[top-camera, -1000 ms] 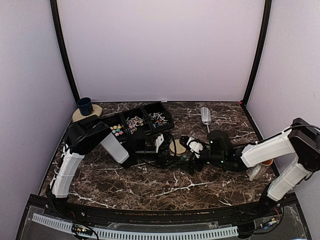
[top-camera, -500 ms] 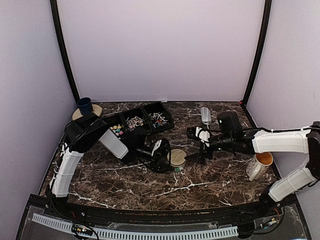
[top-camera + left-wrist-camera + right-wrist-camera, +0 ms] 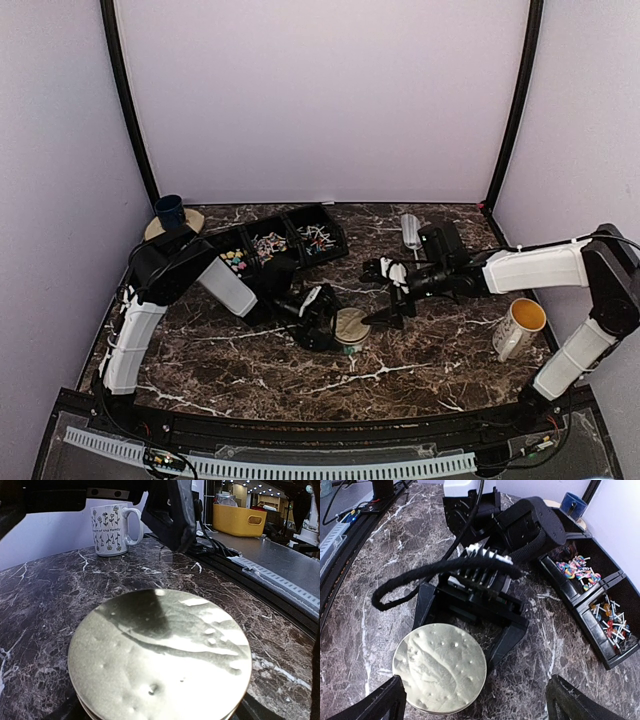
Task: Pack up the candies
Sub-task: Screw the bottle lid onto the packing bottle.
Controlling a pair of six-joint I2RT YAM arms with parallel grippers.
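The candies lie in a black three-part tray (image 3: 335, 247) at the back left: bright coloured ones (image 3: 233, 260), a mixed lot (image 3: 268, 243), and pale stick-like ones (image 3: 315, 236). The right wrist view shows the coloured candies (image 3: 576, 570) and the reddish ones (image 3: 612, 622). A round pale tin (image 3: 351, 328) sits between the fingers of my left gripper (image 3: 338, 325), which is shut on it low over the marble. The tin (image 3: 160, 655) fills the left wrist view. My right gripper (image 3: 378, 298) hovers just right of the tin (image 3: 440, 667), open and empty.
A white patterned mug (image 3: 520, 328) stands at the right. A metal scoop (image 3: 410, 232) lies at the back. A blue cup (image 3: 169, 211) stands on a tan disc in the back left corner. The left arm's black cable (image 3: 420, 577) loops over the table.
The left gripper has drawn the tin toward the near edge. The right gripper pulled back to the right, then came back close to the tin.
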